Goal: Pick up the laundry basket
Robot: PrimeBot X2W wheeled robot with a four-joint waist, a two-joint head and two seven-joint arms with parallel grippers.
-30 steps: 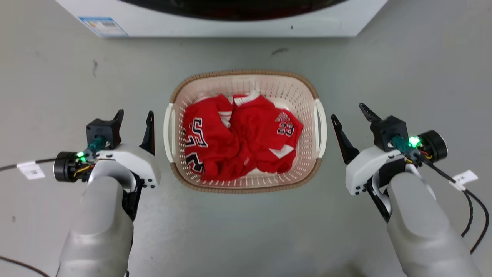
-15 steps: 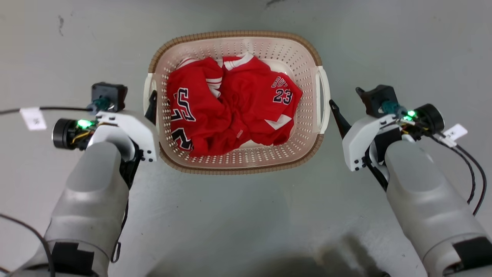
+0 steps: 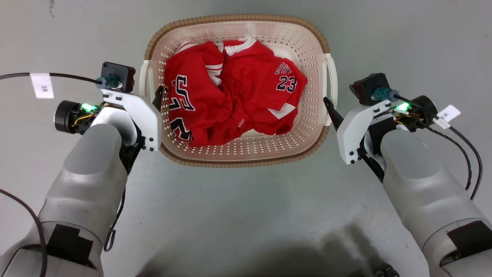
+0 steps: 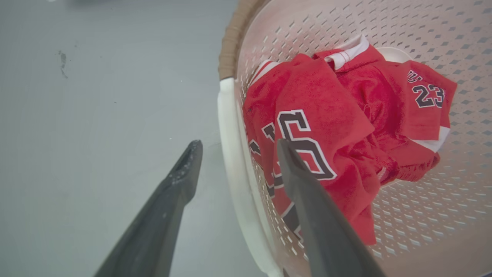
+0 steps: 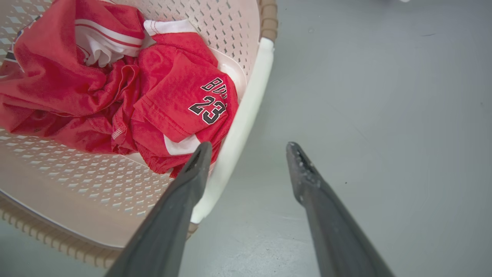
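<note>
The laundry basket (image 3: 238, 18) stands on the grey floor, cream and perforated with a brown woven rim, and holds crumpled red jerseys (image 3: 230, 104). My left gripper (image 3: 149, 93) is open astride the basket's white left handle (image 4: 230, 154): one finger is outside, the other inside over the jerseys. In the left wrist view the left gripper (image 4: 238, 145) is not touching the handle. My right gripper (image 3: 339, 99) is open likewise, and in the right wrist view the right gripper (image 5: 250, 148) has the white right handle (image 5: 250, 104) between its fingers, close to the inner one.
Grey floor (image 3: 246, 215) lies all around the basket. Black cables with white tags trail from both wrists, one on the left (image 3: 41, 85) and one on the right (image 3: 447, 114). A dark shadow falls on the floor at the bottom edge (image 3: 292, 257).
The head camera has tipped down, so the washing machine has left the view. Both grippers have moved down to straddle the basket's side handles, still open.
</note>
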